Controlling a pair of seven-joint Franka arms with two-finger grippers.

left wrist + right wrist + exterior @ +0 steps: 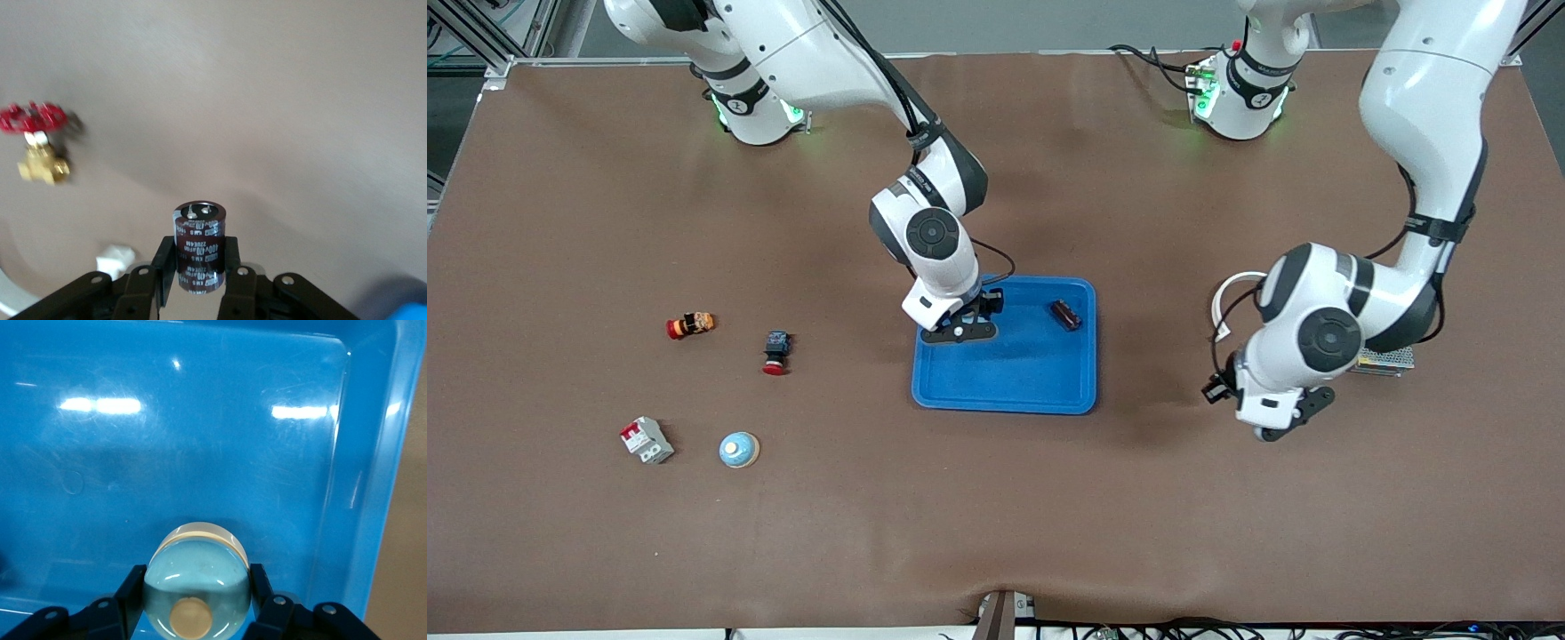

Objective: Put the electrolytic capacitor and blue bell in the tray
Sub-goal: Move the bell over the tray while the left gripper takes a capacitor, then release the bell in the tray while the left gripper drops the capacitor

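Note:
My right gripper (960, 331) is over the blue tray (1005, 391), at the end toward the right arm. In the right wrist view this gripper (197, 587) is shut on a pale blue bell (197, 577) with a cream base and button, above the tray floor (200, 440). My left gripper (1267, 427) hangs over bare table toward the left arm's end. It (199, 257) is shut on a dark maroon electrolytic capacitor (199, 240), held upright. Another dark capacitor (1065, 315) lies in the tray. A second blue bell (739, 450) sits on the table toward the right arm's end.
A red and orange button (690, 325), a dark button with a red cap (776, 352) and a white and red breaker (646, 440) lie near the second bell. A metal box (1385, 359) sits under the left arm. A brass valve with a red handwheel (37, 143) shows beside the left gripper.

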